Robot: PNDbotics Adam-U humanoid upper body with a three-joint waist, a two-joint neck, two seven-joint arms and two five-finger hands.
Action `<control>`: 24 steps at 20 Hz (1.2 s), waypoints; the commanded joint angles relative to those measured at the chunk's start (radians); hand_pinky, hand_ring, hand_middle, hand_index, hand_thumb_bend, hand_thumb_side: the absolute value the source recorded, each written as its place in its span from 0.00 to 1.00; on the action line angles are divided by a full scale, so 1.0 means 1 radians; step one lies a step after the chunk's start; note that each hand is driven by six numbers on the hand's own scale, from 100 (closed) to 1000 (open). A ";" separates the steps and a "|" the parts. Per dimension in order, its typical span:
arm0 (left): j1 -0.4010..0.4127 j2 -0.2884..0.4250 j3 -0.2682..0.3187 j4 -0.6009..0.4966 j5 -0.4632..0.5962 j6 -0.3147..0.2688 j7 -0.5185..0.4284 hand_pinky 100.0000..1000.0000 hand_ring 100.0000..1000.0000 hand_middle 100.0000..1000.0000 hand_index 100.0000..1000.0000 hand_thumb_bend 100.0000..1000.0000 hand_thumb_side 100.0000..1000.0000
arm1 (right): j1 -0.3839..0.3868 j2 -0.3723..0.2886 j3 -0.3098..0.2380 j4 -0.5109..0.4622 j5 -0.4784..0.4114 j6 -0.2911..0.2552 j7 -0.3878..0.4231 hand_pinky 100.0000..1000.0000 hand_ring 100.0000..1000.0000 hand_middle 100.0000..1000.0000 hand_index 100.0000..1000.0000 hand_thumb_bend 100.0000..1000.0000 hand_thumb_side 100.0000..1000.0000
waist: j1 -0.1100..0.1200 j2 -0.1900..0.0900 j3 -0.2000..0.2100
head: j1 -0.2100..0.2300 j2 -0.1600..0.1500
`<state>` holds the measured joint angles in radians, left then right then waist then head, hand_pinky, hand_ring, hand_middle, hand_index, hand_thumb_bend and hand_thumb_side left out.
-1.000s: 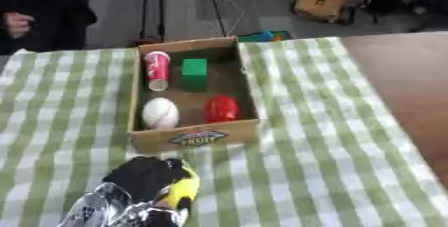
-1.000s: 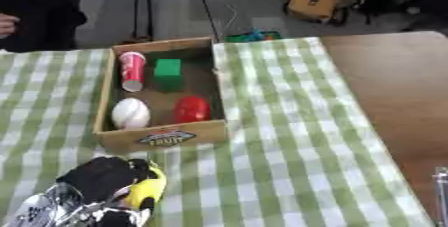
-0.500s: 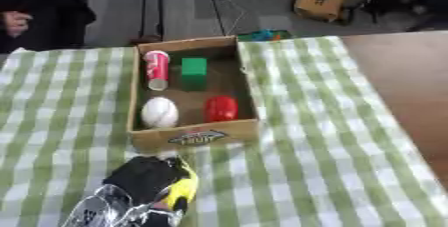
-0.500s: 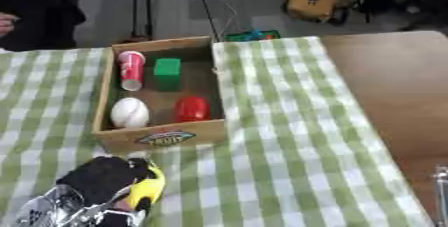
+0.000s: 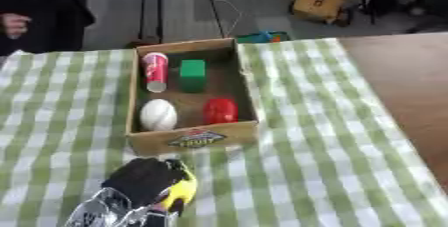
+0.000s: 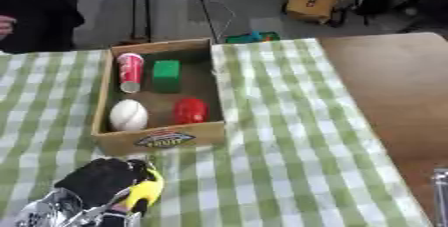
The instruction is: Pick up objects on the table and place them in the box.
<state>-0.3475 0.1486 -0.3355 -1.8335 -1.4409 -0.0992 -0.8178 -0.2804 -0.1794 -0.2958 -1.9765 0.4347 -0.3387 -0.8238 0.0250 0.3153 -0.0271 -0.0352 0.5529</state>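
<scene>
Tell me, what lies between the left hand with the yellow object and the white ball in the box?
Only the box's front wall with its label, seen in the left eye view.

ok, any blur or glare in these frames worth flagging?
Left eye view: soft all over, the box label blurred but readable, the left hand smeared around a yellow object. Right eye view: same softness, background murky, no strong glare on the cloth.
</scene>
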 commanded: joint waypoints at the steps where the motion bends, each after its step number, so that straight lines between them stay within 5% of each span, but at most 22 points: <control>1: -0.001 0.030 -0.001 -0.040 0.023 -0.008 -0.012 0.00 0.32 0.48 0.55 0.00 0.18 | -0.004 -0.009 -0.006 -0.024 -0.008 -0.012 -0.010 0.39 0.38 0.31 0.41 0.00 0.62 | 0.000 -0.017 0.002 | -0.004 -0.004; 8: -0.049 0.078 0.032 -0.158 0.080 -0.010 -0.061 0.00 0.33 0.48 0.54 0.00 0.17 | 0.002 -0.013 -0.005 -0.024 -0.007 -0.010 -0.008 0.39 0.38 0.31 0.41 0.00 0.62 | 0.010 -0.032 0.006 | -0.011 0.003; 24: -0.164 0.159 0.074 -0.167 0.120 -0.016 -0.007 0.00 0.34 0.48 0.53 0.00 0.18 | 0.011 -0.019 -0.004 -0.024 -0.005 -0.008 -0.008 0.39 0.38 0.31 0.41 0.00 0.62 | 0.023 -0.048 0.011 | -0.021 0.012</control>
<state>-0.4927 0.2819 -0.2746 -1.9797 -1.3293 -0.1145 -0.8347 -0.2636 -0.1797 -0.2956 -1.9765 0.4343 -0.3380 -0.8230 0.0489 0.2902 -0.0174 -0.0537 0.5613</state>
